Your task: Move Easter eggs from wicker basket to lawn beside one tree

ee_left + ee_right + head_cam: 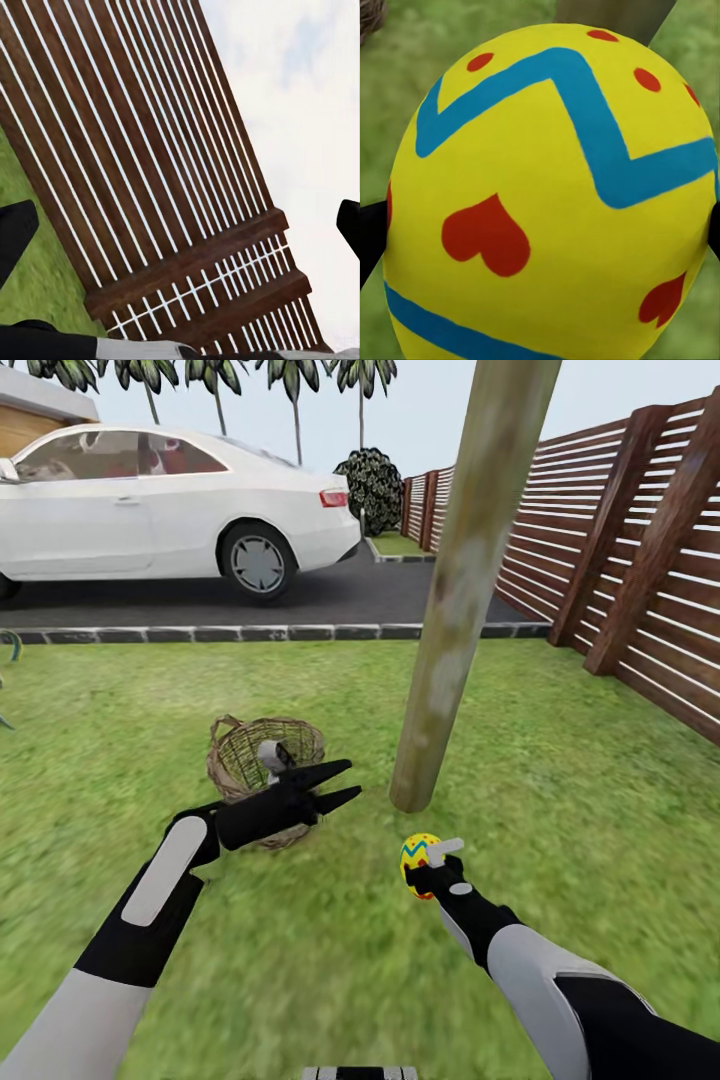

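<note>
The right gripper point(428, 870) has its fingers clamped on a yellow Easter egg point(418, 863), held above the lawn point(560, 780) just before the foot of the tree point(455, 610). The egg's long axis stands roughly upright, narrower end down. The left gripper point(342, 780) has its fingers spread and holds nothing, pointing toward the tree, in front of the wicker basket point(245, 755).

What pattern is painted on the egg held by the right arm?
Yellow egg with blue zigzag bands, red hearts and red dots; clearest in the right wrist view.
</note>
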`<state>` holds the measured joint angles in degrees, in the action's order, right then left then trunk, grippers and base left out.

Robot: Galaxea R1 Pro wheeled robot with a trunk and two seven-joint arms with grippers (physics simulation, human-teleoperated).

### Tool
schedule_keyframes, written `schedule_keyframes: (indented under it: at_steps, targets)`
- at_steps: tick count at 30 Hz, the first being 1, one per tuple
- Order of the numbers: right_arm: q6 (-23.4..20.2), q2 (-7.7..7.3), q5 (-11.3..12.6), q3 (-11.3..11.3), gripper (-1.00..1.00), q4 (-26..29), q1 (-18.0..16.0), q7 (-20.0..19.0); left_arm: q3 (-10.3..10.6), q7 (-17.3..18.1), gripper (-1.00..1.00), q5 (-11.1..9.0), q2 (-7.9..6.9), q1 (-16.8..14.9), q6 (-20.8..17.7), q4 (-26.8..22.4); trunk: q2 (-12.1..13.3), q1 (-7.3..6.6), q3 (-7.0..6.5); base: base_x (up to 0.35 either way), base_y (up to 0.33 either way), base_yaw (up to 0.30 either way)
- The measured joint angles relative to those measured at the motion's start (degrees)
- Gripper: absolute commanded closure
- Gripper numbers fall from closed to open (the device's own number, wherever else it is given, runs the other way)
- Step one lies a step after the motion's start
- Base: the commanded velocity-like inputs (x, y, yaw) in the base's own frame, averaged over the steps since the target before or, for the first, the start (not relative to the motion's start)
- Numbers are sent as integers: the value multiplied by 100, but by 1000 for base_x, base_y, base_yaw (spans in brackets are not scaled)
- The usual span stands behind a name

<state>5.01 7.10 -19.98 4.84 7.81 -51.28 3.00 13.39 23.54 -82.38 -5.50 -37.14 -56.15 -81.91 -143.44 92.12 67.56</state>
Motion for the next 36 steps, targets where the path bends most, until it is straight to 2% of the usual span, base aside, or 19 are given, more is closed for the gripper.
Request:
schedule_keyframes:
  at_steps: [3,5,6,8,9,10,11,16,26,31,36]
  targets:
    - [4,-1,0,1,100,0,0,0,-19,232,-100,5,-29,0,-10,-10,-4,8,67,0,0,0]
    - [6,-1,0,0,100,0,0,0,-152,464,-100,6,-97,6,-36,-10,-7,13,111,0,0,0]
    - [55,-3,1,2,100,3,0,-2,-215,603,-100,8,-263,7,-46,-10,-8,15,133,0,0,0]
    - [538,-2,5,3,100,-3,0,-7,-252,954,-100,14,-605,8,-49,-5,-11,20,177,0,0,0]
    - [888,-1,7,-2,100,-38,0,-5,-261,1384,-100,16,-830,8,-48,4,-12,23,199,0,0,0]
    - [976,7,-25,-10,100,-65,0,-4,-264,1573,-100,25,-923,9,-45,18,-13,23,200,0,0,0]
    - [1004,18,-51,-12,100,-73,0,-4,-264,1634,-100,31,-949,9,-39,37,-12,23,200,0,0,0]
    - [1066,38,-52,-15,100,-86,4,-8,-265,1667,-100,33,-959,9,-49,66,-13,22,200,66,0,0]
    - [1035,52,-10,-20,100,-237,9,-5,-265,1665,-100,32,-950,9,-50,58,-13,19,200,331,0,0]
    - [1108,57,-19,-20,100,-237,9,-13,-259,1672,-100,33,-935,9,-34,62,-13,23,200,45,0,0]
    - [1085,84,-27,-21,100,-238,9,-14,-257,1672,-100,37,-925,17,-32,59,-19,36,310,0,0,0]
